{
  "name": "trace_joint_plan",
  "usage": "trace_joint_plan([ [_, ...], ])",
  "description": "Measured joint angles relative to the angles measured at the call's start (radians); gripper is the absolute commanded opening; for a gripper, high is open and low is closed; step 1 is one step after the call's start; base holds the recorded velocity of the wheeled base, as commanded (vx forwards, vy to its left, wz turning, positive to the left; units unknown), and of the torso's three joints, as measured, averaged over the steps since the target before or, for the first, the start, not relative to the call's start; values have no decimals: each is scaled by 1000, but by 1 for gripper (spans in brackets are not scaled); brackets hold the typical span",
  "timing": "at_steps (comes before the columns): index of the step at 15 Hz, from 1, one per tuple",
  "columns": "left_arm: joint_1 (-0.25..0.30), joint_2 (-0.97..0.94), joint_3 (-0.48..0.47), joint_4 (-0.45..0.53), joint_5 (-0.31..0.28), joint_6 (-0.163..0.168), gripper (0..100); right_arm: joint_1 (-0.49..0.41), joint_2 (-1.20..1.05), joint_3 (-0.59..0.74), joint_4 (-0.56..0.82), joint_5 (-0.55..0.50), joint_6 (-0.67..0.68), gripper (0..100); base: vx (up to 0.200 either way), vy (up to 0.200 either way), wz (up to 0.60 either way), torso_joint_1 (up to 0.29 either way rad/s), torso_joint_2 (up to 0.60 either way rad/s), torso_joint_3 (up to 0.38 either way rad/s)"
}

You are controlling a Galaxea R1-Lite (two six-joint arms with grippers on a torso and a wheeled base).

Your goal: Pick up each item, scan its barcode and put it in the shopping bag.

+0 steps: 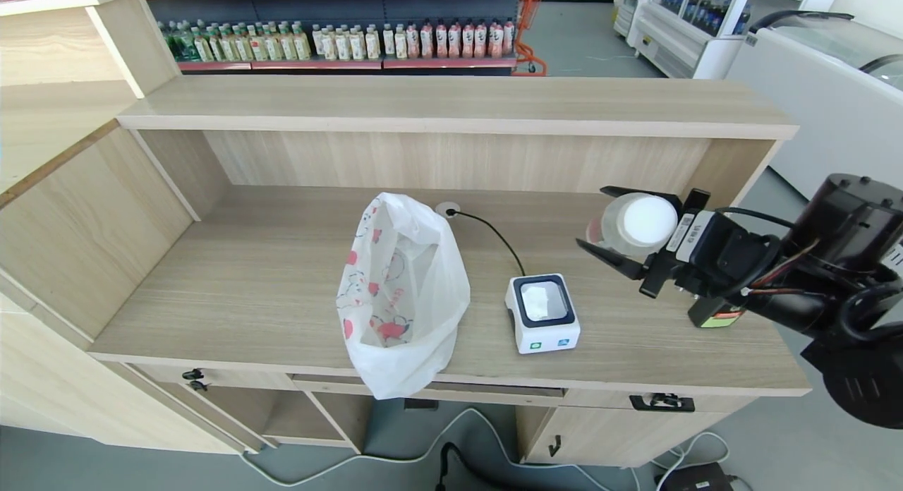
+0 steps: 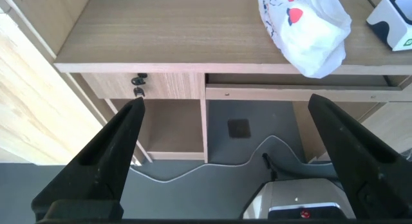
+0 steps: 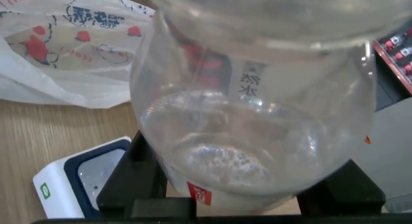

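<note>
My right gripper (image 1: 612, 224) is shut on a clear bottle (image 1: 633, 225) with a white cap, held roughly upright above the right part of the counter, to the right of and above the scanner (image 1: 542, 312). In the right wrist view the bottle (image 3: 257, 114) shows clear liquid and a red and white label, with the scanner (image 3: 84, 185) and the bag (image 3: 71, 50) beyond it. The white shopping bag (image 1: 402, 293) with red prints stands open at the counter's front edge, left of the scanner. My left gripper (image 2: 225, 130) hangs open in front of the counter, holding nothing.
A black cable (image 1: 494, 237) runs from the scanner to a hole at the back of the wooden counter (image 1: 233, 293). A raised ledge (image 1: 451, 103) walls the back and sides. Drawers with keys (image 2: 138, 82) sit under the counter. Shelves of bottles and freezers stand behind.
</note>
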Motion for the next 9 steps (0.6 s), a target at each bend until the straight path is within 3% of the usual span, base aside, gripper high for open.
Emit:
trace_joint_plan([
  [9,0,0,0,0,0,0,100,-17,206,-97,-129,69,3,0,0,0,0,0,0,0],
])
